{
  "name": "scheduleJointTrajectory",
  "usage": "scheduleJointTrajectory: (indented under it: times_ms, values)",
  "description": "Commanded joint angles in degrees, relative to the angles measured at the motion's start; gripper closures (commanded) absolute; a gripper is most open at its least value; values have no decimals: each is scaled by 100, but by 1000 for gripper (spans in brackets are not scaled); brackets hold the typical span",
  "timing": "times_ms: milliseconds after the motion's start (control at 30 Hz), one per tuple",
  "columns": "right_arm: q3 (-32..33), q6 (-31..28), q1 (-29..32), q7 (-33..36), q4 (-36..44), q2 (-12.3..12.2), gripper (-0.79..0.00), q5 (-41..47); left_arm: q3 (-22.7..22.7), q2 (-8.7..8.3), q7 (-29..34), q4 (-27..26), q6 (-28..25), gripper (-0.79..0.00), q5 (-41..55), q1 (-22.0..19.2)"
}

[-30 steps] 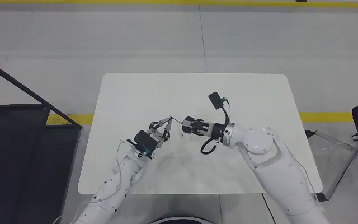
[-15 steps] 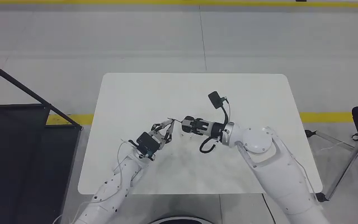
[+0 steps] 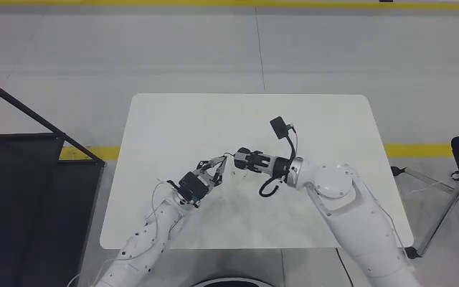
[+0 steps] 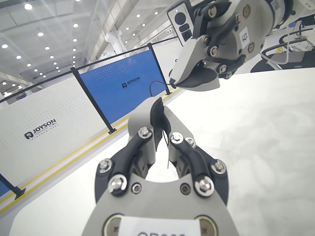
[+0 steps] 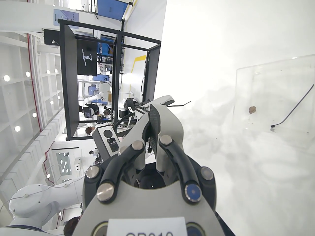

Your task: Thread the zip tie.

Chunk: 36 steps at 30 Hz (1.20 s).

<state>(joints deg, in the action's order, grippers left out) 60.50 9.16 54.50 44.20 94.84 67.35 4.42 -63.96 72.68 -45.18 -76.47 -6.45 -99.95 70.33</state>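
Observation:
The zip tie (image 4: 167, 159) is a thin black strap held between both grippers above the white table (image 3: 179, 122). My left gripper (image 4: 158, 106) is shut on the strap, whose tail hangs down behind the fingers. From the fingertips the strap arcs up to my right gripper (image 4: 173, 82), which is shut on its other end. In the right wrist view the right gripper (image 5: 155, 108) pinches the strap, and the pointed tip of the zip tie (image 5: 183, 104) sticks out past the fingers. From above, the left gripper (image 3: 219, 166) and the right gripper (image 3: 237, 159) nearly touch tip to tip.
A clear sheet (image 5: 270, 94) lies on the table beyond the right gripper, with another thin black strap (image 5: 290, 114) on it. A black frame and a blue fence panel (image 4: 123, 87) stand off the table's left side.
My left gripper has moved to the right, toward the right gripper, closing the gap between the tips. The right gripper has hardly shifted.

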Motion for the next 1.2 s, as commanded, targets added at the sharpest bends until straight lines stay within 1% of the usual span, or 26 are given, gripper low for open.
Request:
scheduleJointTrajectory:
  times_ms: [0,100,133,167,233,267,400,467,767,833,900,1000,1100,1167]
  values:
    - [6,-1,5,-2,1,1,-194,8,-12,3,-13,-6,2,0,60,7]
    - [40,-56,24,-19,7,1,-566,44,-51,10,-9,-29,-41,0,255,18]
    - [60,-99,40,-22,17,-1,-653,67,-59,12,-2,-35,-92,0,334,22]
    - [85,-154,62,-22,28,-5,-711,83,-74,13,7,-45,-152,0,427,22]
    - [154,-269,123,-14,55,-16,-773,130,-108,15,25,-75,-258,0,586,21]
    - [194,-324,158,-10,73,-23,-785,150,-119,15,46,-97,-321,0,653,21]
    - [401,-635,347,22,189,-63,-785,238,-167,22,226,-226,-741,0,1148,41]
    - [518,-804,470,79,270,-90,-785,271,-167,22,226,-226,-741,0,1148,41]
    - [518,-804,470,79,270,-90,-785,271,-160,23,251,-230,-758,0,1173,53]
    - [518,-811,482,54,273,-89,-785,267,-132,34,430,-354,-1065,0,1514,94]
    - [484,-983,532,87,308,-91,-785,235,-136,52,513,-465,-1225,0,1899,132]
    - [557,-1506,622,119,317,-105,-785,254,-125,89,748,-577,-1593,0,2686,136]
    - [660,-2140,771,156,294,-126,-785,310,-107,127,1116,-677,-1873,0,3470,118]
    - [716,-2397,839,149,295,-136,-785,357,-89,147,1447,-732,-2114,0,4039,116]
